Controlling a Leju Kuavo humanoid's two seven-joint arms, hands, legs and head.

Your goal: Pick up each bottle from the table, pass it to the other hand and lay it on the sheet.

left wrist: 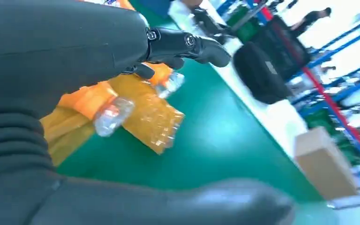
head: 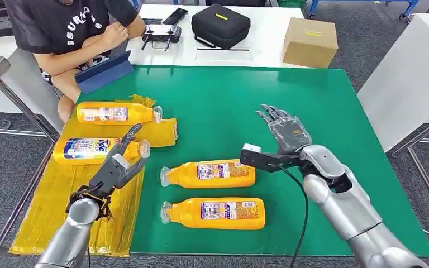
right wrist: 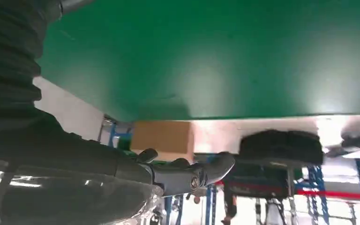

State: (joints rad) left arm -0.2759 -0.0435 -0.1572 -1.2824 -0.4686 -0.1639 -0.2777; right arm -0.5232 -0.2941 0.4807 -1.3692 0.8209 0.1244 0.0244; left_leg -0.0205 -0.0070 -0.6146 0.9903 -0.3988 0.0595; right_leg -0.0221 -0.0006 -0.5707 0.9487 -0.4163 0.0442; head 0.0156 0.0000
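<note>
Silver and grey, the right hand (head: 284, 129) hovers over the green table (head: 313, 100) with its fingers spread and nothing in its grasp; it sits just beyond and to the side of the nearest loose bottle. The left hand (head: 118, 164) is likewise empty, its dark fingers parted above the yellow sheet (head: 50, 206), close over the capped end of the Tide bottle (head: 89, 149) lying there, though whether a fingertip brushes it cannot be told.

Outward from the hands, two orange bottles remain on the bare green: the upper loose bottle (head: 209, 173) and the lower loose bottle (head: 215, 213), both on their sides with caps pointing toward the sheet. A second delivered bottle (head: 114, 113) lies at the sheet's far end.

Judging by this layout, two bottles are placed and the next pickup falls to the right hand. To do it well, the hand should come down over the middle of the upper loose bottle, wrap across its width rather than its length, and lift level so the left hand can take the cap end cleanly. The smooth round body may roll if nudged first.
</note>
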